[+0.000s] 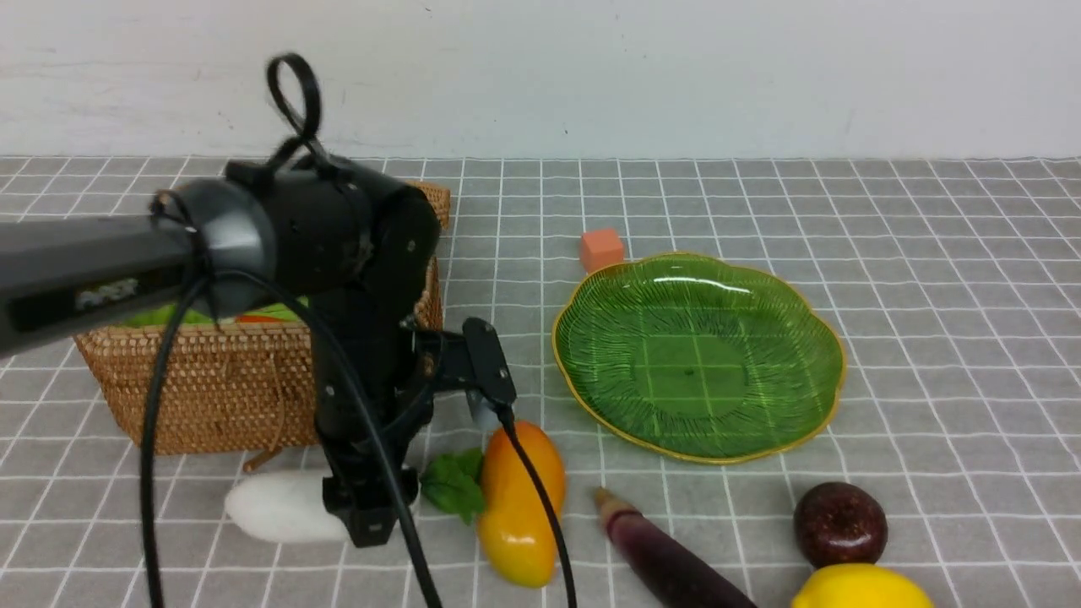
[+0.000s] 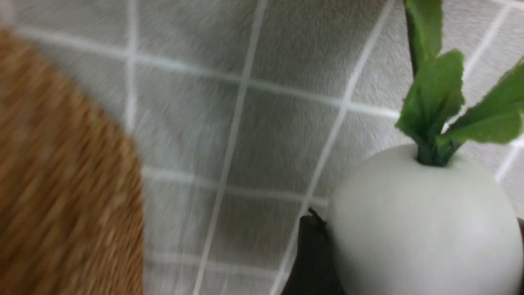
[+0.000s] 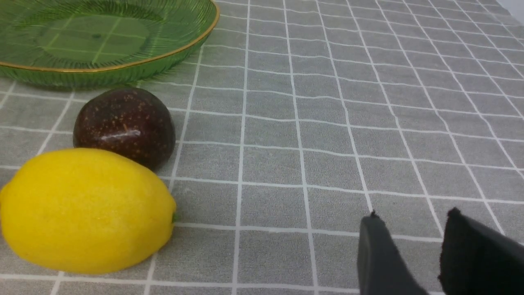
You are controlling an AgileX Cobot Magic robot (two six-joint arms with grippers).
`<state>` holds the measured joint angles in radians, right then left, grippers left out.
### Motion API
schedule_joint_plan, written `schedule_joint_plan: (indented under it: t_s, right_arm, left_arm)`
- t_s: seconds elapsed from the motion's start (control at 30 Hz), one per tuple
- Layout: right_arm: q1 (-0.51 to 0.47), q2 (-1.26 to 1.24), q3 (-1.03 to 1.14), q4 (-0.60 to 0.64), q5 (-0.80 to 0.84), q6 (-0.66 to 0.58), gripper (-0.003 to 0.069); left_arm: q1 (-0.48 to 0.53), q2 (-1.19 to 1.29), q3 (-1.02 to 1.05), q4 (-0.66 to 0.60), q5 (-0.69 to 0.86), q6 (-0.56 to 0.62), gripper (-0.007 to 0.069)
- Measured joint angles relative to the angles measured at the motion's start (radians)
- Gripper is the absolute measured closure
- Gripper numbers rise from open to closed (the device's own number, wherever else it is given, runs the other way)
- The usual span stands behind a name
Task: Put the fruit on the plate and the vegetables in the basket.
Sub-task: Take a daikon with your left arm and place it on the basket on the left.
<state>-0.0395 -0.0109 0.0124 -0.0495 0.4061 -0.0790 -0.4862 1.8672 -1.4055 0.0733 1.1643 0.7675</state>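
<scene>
While my left arm reaches down in front of the basket (image 1: 211, 380), the left gripper (image 1: 369, 515) sits low over the white radish (image 1: 283, 507), which lies on its side on the grey checked cloth (image 1: 929, 338) just before the basket's front wall, its green leaves (image 1: 453, 483) touching the mango (image 1: 519, 507). From the left wrist camera I see one dark finger (image 2: 311, 254) right against the radish's flank and a sliver of the other at the far side, so the jaws straddle it; whether they are pressing on it I cannot tell. A slim red-orange piece (image 1: 258, 318) shows inside the basket against the green lining (image 1: 160, 317). The mango lies lengthwise between the radish and the purple eggplant (image 1: 667, 557), which runs off the near edge of the front view. The green plate (image 1: 591, 295) sits to the right of the basket, with a small orange cube (image 1: 601, 249) just behind its rim. Near the plate's front edge rests the dark maroon fruit (image 1: 840, 523), and the lemon (image 1: 861, 589) touches it on the near side; all three fruits are on the cloth, off the plate. My right gripper (image 3: 413, 221) hangs low over the cloth to the right of the lemon, fingers apart with a narrow gap, gripping nothing.
</scene>
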Motion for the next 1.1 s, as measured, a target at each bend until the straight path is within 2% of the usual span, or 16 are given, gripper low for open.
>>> schedule_joint_plan:
  t_s: [0.13,0.23,0.33,0.47,0.6,0.73,0.83,0.9,0.97,1.1]
  right_arm:
    - [0.0,0.0,0.0,0.0,0.0,0.0,0.0419]
    - [0.0,0.0,0.0,0.0,0.0,0.0,0.0419]
    - [0.0,0.0,0.0,0.0,0.0,0.0,0.0419]
    - [0.0,0.0,0.0,0.0,0.0,0.0,0.0419]
    - [0.0,0.0,0.0,0.0,0.0,0.0,0.0419]
    - [0.0,0.0,0.0,0.0,0.0,0.0,0.0419]
    - [0.0,0.0,0.0,0.0,0.0,0.0,0.0419]
    - [0.0,0.0,0.0,0.0,0.0,0.0,0.0419]
    - [0.0,0.0,0.0,0.0,0.0,0.0,0.0419]
    - [0.0,0.0,0.0,0.0,0.0,0.0,0.0419]
  left_arm:
    - [0.0,-0.113,0.0,0.02,0.01,-0.001,0.0127]
    - [0.002,-0.245,0.0,0.173,-0.041,-0.025,0.0127]
    - [0.044,-0.339,0.0,0.314,-0.211,-0.133,0.0127]
    - [0.12,-0.361,0.0,0.366,-0.378,-0.216,0.0127]
    - [0.184,-0.305,0.0,0.365,-0.476,-0.24,0.0127]
    - [0.197,-0.205,0.0,0.341,-0.504,-0.243,0.0127]
    - [0.197,-0.155,0.001,0.307,-0.507,-0.244,0.0099]
    - [0.197,-0.123,0.001,0.271,-0.508,-0.244,0.002]
    - [0.197,-0.119,0.001,0.255,-0.507,-0.245,-0.0026]
    - [0.197,-0.139,0.001,0.228,-0.469,-0.245,-0.0036]
